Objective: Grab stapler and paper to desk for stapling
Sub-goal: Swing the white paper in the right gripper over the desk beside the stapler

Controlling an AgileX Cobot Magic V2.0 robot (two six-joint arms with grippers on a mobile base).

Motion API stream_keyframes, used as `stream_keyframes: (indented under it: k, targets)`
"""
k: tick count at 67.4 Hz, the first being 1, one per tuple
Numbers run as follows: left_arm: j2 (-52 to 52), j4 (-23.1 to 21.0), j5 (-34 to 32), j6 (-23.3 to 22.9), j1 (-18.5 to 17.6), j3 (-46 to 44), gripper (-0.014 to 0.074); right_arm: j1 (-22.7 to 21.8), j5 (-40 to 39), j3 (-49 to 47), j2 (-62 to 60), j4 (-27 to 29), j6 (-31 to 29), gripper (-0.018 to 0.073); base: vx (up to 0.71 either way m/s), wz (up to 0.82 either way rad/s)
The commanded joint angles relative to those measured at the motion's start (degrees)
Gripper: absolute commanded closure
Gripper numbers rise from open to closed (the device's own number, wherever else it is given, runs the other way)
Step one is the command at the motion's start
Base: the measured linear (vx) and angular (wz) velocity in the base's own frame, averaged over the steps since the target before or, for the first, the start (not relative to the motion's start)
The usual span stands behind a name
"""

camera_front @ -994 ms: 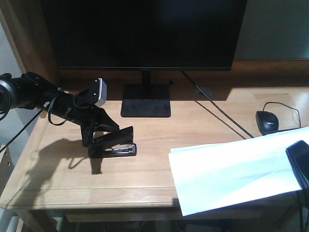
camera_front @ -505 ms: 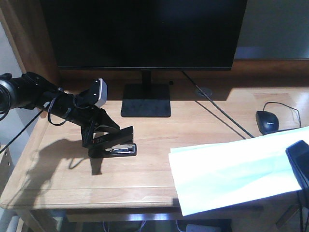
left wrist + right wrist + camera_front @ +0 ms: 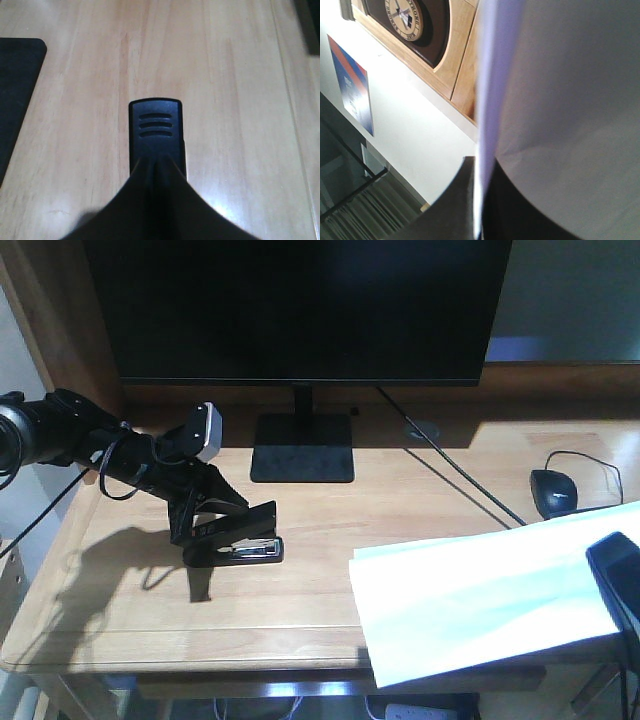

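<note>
Wooden tabletop (image 3: 420, 510), monitor (image 3: 300, 310) behind. L end effector (image 3: 215, 533) clamped on stapler (image 3: 250, 550), set down left-centre, long axis approx L–R, nose toward paper (image 3: 470, 600). Paper front right, well apart, overhanging front edge, pinched by R end effector (image 3: 618, 580). Gap likely closes leftward.
</note>
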Motion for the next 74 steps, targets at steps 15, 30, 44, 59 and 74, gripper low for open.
stream_keyframes:
  k: [15, 30, 44, 59, 74]
  targets:
    - [-3.76, -2.93, 1.61, -0.57, -0.08, -1.26, 0.0603, -0.05, -1.33, -0.22, 0.24, -15.5, 3.91, 0.0564, 0.0, 0.0]
    - [-3.76, -2.93, 1.6, -0.57, -0.08, -1.26, 0.0604, -0.05, 8.92, -8.29, 2.78, -43.39, 15.09, 0.0564, 0.0, 0.0]
    - [-3.76, -2.93, 1.6, -0.57, -0.08, -1.26, 0.0603, -0.05, 11.87, -18.31, 9.55, -67.85, 28.73, 0.0564, 0.0, 0.0]
    - [-3.76, -2.93, 1.6, -0.57, -0.08, -1.26, 0.0603, -0.05, 11.87, -26.32, 19.05, -83.33, 35.63, 0.0564, 0.0, 0.0]
    - [-3.76, -2.93, 1.6, -0.57, -0.08, -1.26, 0.0603, -0.05, 14.31, -31.77, 26.92, -85.03, 36.08, 0.0564, 0.0, 0.0]
